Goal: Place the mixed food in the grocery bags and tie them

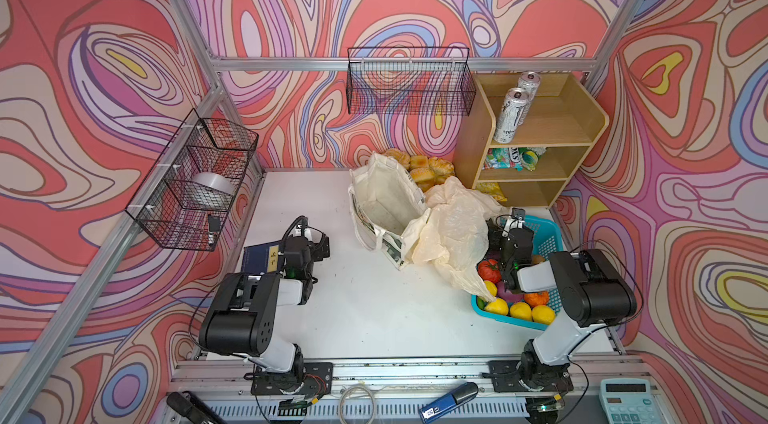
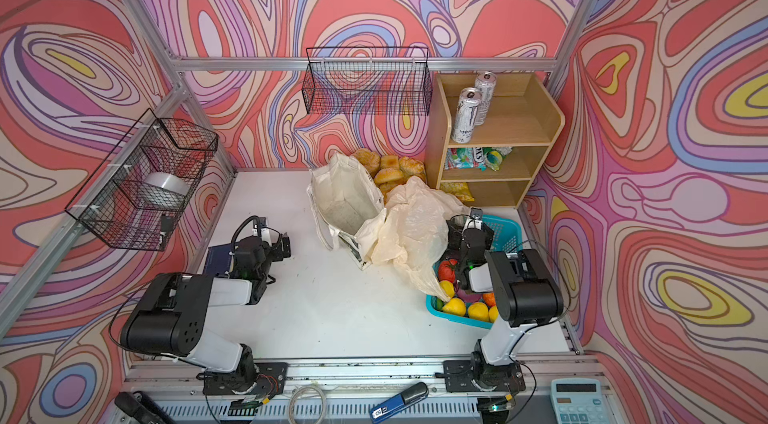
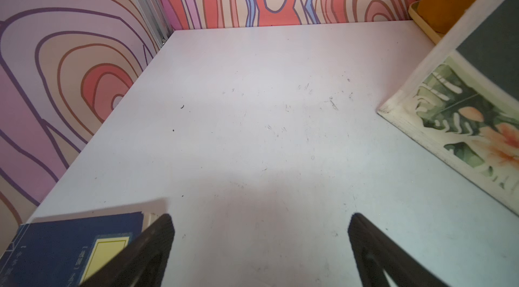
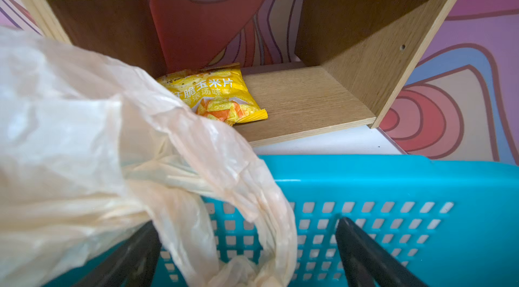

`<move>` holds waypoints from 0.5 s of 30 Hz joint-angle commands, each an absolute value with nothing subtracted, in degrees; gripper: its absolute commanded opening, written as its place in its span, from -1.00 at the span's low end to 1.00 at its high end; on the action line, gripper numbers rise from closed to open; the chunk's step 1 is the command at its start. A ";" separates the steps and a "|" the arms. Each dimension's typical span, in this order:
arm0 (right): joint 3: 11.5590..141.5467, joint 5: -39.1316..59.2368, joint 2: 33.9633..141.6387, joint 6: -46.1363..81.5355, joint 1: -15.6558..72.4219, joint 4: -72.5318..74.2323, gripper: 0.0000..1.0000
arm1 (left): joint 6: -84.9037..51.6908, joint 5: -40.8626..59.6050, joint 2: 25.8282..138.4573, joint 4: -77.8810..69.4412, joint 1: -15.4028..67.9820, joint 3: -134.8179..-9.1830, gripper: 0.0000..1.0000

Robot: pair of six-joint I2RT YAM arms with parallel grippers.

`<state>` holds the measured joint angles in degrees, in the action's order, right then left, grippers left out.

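Hovering over the blue basket [image 4: 393, 176], the right end effector [image 4: 247, 232] has its two dark fingers wide apart and grips nothing that I can see. One loop handle of the thin plastic bag [image 4: 84, 131] hangs just in front of it, between the fingers in the wrist view; I cannot tell if it touches them.

The bag is collapsed and lies partly over the basket's near corner, beside the open cloth tote [image 1: 386, 202]. In the basket are the lemons [image 1: 519, 310] and a tomato [image 1: 489, 270]. On the wooden shelf [image 1: 582, 119] behind stand two drink cans [image 1: 510, 114], with a colourful packet [image 1: 511, 158] below and a yellow snack packet [image 4: 219, 94] at the bottom. No food is in either bag yet, as far as I can see.

The left end effector [image 3: 261, 218] is also spread open and empty, low over the white surface [image 3: 252, 103] near a blue book [image 1: 262, 258].

I think the bag must be opened first. A good way is to pinch only one layer at the handle, lift gently so the thin film does not tear, and let the left side take the other handle.
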<state>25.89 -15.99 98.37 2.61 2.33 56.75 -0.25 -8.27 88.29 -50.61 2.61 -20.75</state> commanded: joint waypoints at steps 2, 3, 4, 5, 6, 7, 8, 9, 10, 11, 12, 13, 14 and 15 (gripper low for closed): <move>26.04 -15.60 98.26 2.89 2.28 56.85 0.97 | -1.20 -5.72 88.51 -50.11 1.32 -22.13 1.00; 26.02 -15.54 98.26 2.91 2.26 56.85 0.97 | -1.18 -5.63 88.60 -49.93 1.23 -22.23 1.00; 26.02 -15.51 98.26 2.92 2.27 56.78 0.97 | -1.22 -5.63 88.55 -49.92 1.23 -22.24 1.00; 26.08 -15.56 98.31 2.94 2.24 56.61 0.97 | -1.22 -5.62 88.53 -49.92 1.23 -22.24 1.00; 26.48 -15.37 98.43 3.16 2.27 55.96 0.97 | -1.23 -5.67 88.59 -49.92 1.23 -22.24 1.00; 26.52 -15.25 98.44 3.19 2.28 55.80 0.97 | -1.20 -5.63 88.59 -49.88 1.23 -22.24 1.00; 26.51 -15.26 98.44 3.23 2.27 55.87 0.97 | -1.21 -5.63 88.55 -49.92 1.23 -22.24 1.00; 26.37 -15.20 98.36 3.25 2.28 55.90 0.97 | -1.23 -5.54 88.36 -50.20 1.23 -22.00 1.00; 26.29 -15.17 98.35 3.27 2.28 56.13 0.97 | -1.15 -5.39 88.26 -50.75 1.23 -21.60 1.00; 26.28 -15.20 98.35 3.21 2.26 56.22 0.97 | -1.06 -5.36 88.27 -51.05 1.23 -21.47 1.00; 26.20 -15.27 98.26 3.20 2.27 56.36 0.97 | -1.08 -5.21 88.16 -51.15 1.23 -21.36 1.00; 26.05 -15.35 98.26 3.11 2.22 56.63 0.97 | -1.04 -5.19 88.16 -51.23 1.27 -21.36 1.00; 25.90 -15.31 98.18 3.05 2.28 56.95 0.97 | -1.00 -5.19 88.16 -51.24 1.23 -21.36 0.99; 25.75 -15.35 98.10 3.07 2.27 57.12 0.97 | -0.97 -5.13 88.20 -51.24 1.23 -21.35 0.97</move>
